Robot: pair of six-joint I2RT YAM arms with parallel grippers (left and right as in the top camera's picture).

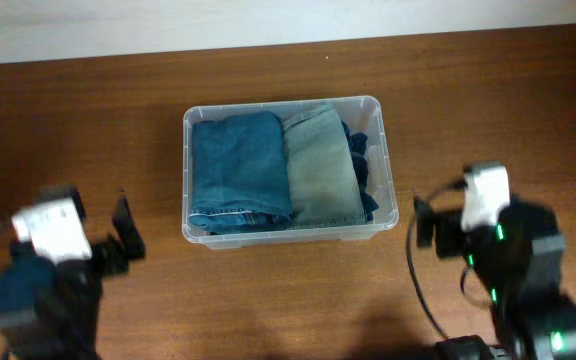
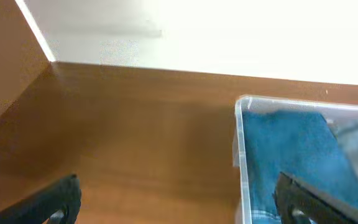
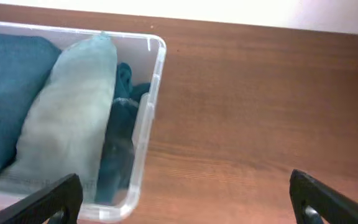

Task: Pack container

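Observation:
The clear plastic container (image 1: 380, 105) stands at the middle of the wooden table. It holds folded blue jeans (image 1: 236, 168) on the left, pale green jeans (image 1: 320, 165) in the middle and a dark blue garment (image 1: 363, 160) squeezed along the right wall. My left gripper (image 1: 123, 238) is open and empty, left of the container near the table's front. My right gripper (image 1: 420, 222) is open and empty, right of the container. The container's left rim shows in the left wrist view (image 2: 240, 143), its right corner in the right wrist view (image 3: 148, 124).
A pale wall (image 1: 168, 25) runs along the table's far edge. Bare brown tabletop (image 1: 488, 100) lies on both sides of the container. Black cables (image 1: 418, 290) hang by the right arm.

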